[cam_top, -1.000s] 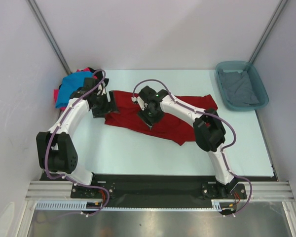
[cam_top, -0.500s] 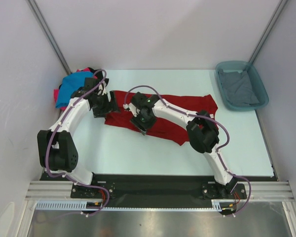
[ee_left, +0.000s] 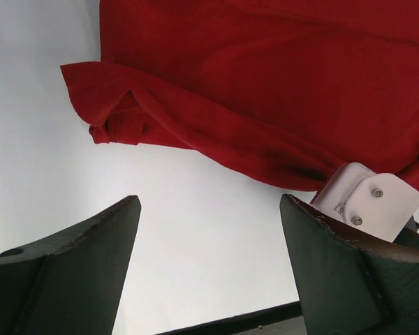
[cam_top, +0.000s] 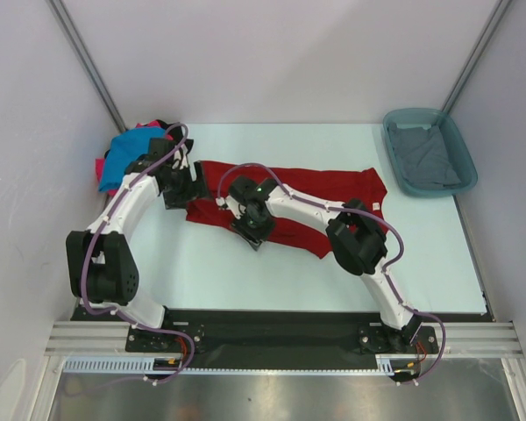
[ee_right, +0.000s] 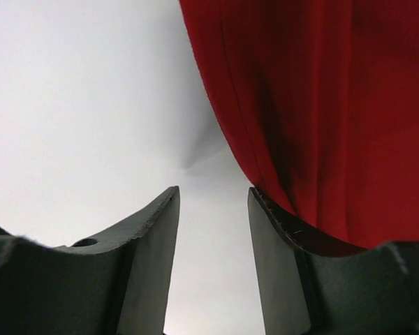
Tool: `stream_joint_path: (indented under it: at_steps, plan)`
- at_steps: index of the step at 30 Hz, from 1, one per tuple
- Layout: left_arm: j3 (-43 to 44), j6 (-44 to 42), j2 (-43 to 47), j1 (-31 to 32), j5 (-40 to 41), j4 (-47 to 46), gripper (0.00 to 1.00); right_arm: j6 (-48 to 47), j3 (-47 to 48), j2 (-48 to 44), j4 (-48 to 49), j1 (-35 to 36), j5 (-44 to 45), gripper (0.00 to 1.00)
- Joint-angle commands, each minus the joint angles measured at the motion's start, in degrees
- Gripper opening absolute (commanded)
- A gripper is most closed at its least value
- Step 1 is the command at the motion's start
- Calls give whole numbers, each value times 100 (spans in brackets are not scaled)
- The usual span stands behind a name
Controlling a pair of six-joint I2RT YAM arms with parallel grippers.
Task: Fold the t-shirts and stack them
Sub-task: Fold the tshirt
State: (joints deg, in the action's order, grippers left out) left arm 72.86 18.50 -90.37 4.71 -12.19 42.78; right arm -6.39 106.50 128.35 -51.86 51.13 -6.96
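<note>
From above, the dark red t-shirt (cam_top: 333, 189) lies folded in half lengthwise. The right gripper (cam_top: 249, 233) has moved from over this shirt toward its near hem, and it now sits at that hem, left of the middle. The left gripper (cam_top: 186, 188) stays at the left end of the red shirt. Beyond that end, the bright blue t-shirt (cam_top: 120, 158) waits in a pile with pink and black cloth. Past the right end of the red shirt, a grey t-shirt (cam_top: 425, 158) lies in the teal tub (cam_top: 391, 140).

In the left wrist view, the jaws stand wide apart and released. Only bare table (ee_left: 195, 209) is between them, and the red sleeve (ee_left: 105, 105) lies just beyond.

In the right wrist view, the jaws have narrowed but grasp nothing yet. The red hem lies against one finger (ee_right: 286, 237), not between the two. I judge both arms are preparing to take the left part of the shirt for another fold.
</note>
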Motion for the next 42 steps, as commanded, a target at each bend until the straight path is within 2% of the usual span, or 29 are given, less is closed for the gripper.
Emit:
stream_joint_path:
  at_steps: [1,10,24,42]
  plan:
    - [150,-163,63,-75,-38,-7,87,15,143,-109,106,-7,160,50]
    - [158,-119,46,-93,-56,-33,88,-107,521,-100,-132,37,230,51]
    - [176,-145,28,-102,-73,-7,88,-213,459,75,79,55,485,50]
    - [255,-224,-25,-146,-100,63,88,-178,829,366,132,-306,846,48]
